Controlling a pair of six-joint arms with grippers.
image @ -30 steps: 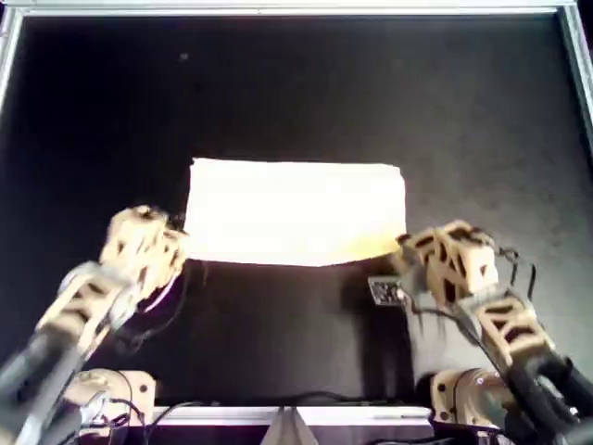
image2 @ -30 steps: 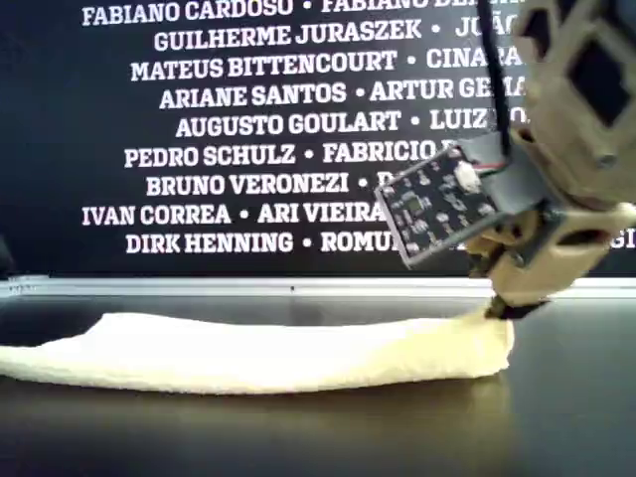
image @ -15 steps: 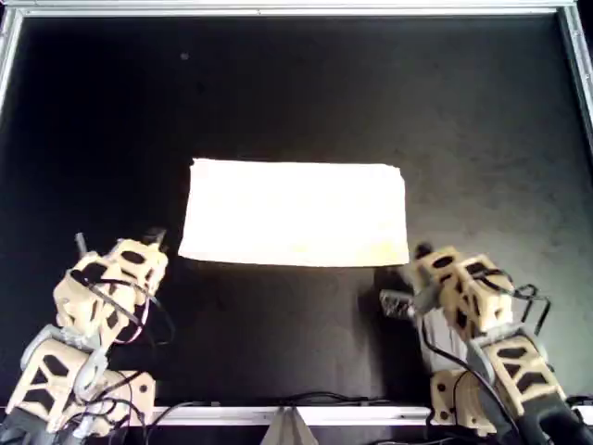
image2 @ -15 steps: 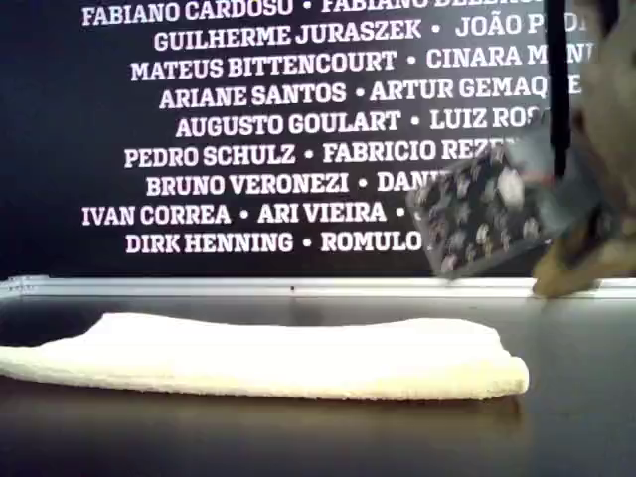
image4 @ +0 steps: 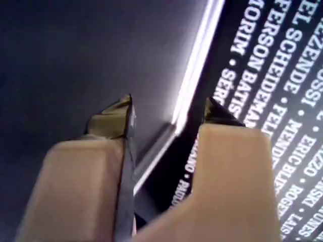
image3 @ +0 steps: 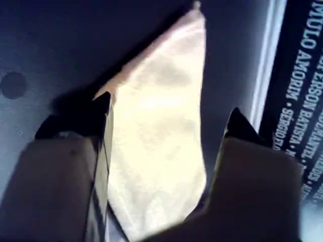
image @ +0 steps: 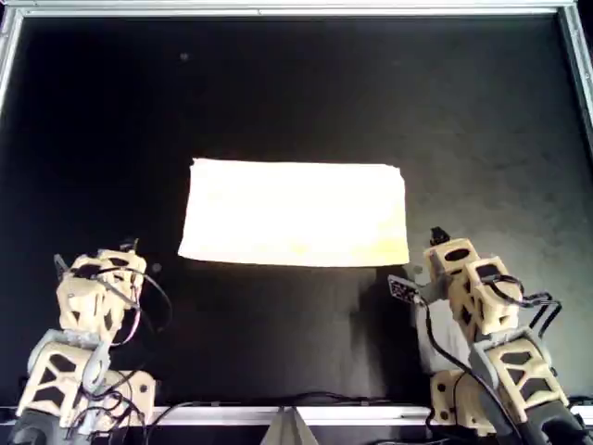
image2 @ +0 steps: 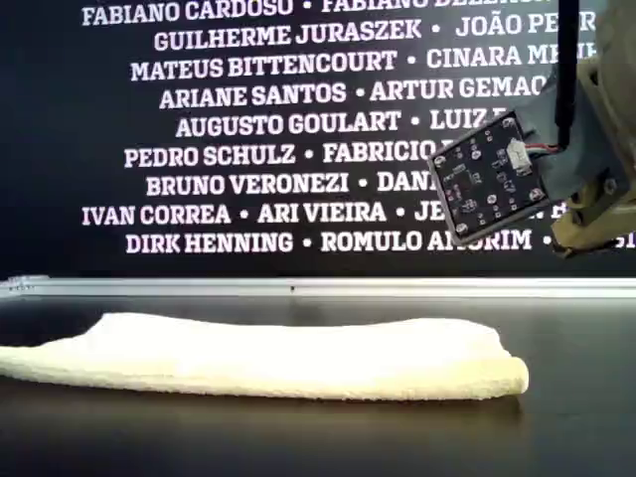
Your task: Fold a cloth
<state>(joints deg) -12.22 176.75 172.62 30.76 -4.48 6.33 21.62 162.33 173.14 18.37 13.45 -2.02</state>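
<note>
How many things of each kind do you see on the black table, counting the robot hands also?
Cloth: 1
Robot hands: 2, the left hand and the right hand, both open and empty
Total: 3

- The left gripper is raised, jaws spread apart with nothing between them.
- The right gripper is likewise lifted, jaws parted and holding nothing.

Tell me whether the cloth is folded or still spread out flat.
Folded. The cloth lies as a thick, doubled pad with a rounded edge at the exterior view's right, and from overhead it is a neat rectangle. Neither tool touches it.
</note>
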